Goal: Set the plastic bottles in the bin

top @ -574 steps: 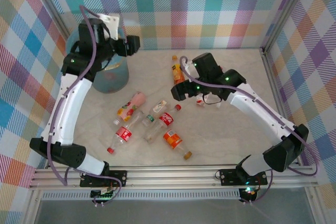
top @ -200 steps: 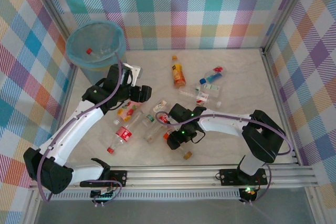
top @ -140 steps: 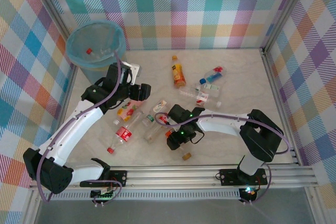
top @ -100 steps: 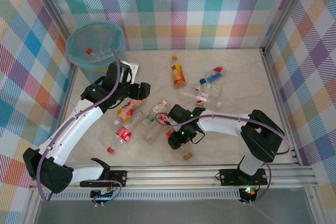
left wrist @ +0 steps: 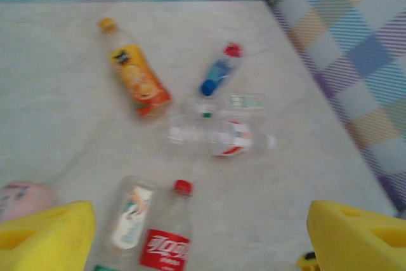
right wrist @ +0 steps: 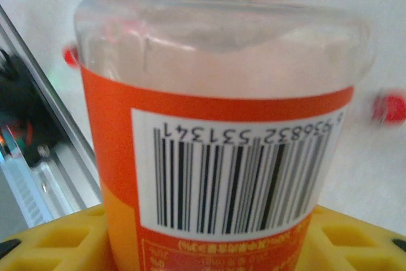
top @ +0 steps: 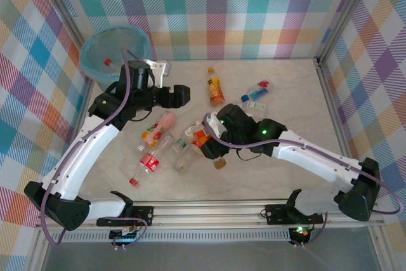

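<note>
Orange-labelled bottle [right wrist: 216, 157] gripped near the surface [top: 285, 80] middle
The right fingers [right wrist: 355, 239] clamp it; loose bottles [top: 150, 162] lie just beside, the bin [top: 117, 28] stands at the far left corner, and the left fingers [left wrist: 44, 233] gape wide

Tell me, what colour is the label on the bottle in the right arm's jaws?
Orange with a white barcode panel on the bottle; clearest in the right wrist view.

The round blue-lined bin [top: 101, 46] was set at the far left corner; the small clear plastic bottles [top: 149, 162] were scattered to its right.
</note>
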Action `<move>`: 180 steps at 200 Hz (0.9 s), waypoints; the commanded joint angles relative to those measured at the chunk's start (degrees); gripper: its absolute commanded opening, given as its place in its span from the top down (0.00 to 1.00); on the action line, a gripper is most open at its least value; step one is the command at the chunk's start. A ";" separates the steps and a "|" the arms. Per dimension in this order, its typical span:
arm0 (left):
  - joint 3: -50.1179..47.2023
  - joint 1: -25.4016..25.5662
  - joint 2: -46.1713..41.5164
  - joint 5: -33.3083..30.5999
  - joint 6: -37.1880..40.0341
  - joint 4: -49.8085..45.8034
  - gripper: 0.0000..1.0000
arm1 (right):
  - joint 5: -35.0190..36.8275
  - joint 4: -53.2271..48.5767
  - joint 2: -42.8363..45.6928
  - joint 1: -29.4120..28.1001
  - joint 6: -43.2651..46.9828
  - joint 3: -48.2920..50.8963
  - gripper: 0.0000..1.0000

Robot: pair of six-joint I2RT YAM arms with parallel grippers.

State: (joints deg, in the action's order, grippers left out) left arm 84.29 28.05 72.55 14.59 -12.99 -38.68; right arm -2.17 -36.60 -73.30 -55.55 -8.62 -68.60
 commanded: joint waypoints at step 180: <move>-2.02 0.42 -1.05 30.66 -7.62 9.23 0.03 | 4.75 21.80 3.72 0.16 8.29 -5.32 0.45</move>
State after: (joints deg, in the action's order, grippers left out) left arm 83.68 27.66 71.26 40.60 -21.89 -28.80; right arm 1.52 -21.82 -70.02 -55.53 -0.36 -72.27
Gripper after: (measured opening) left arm 0.963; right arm 0.555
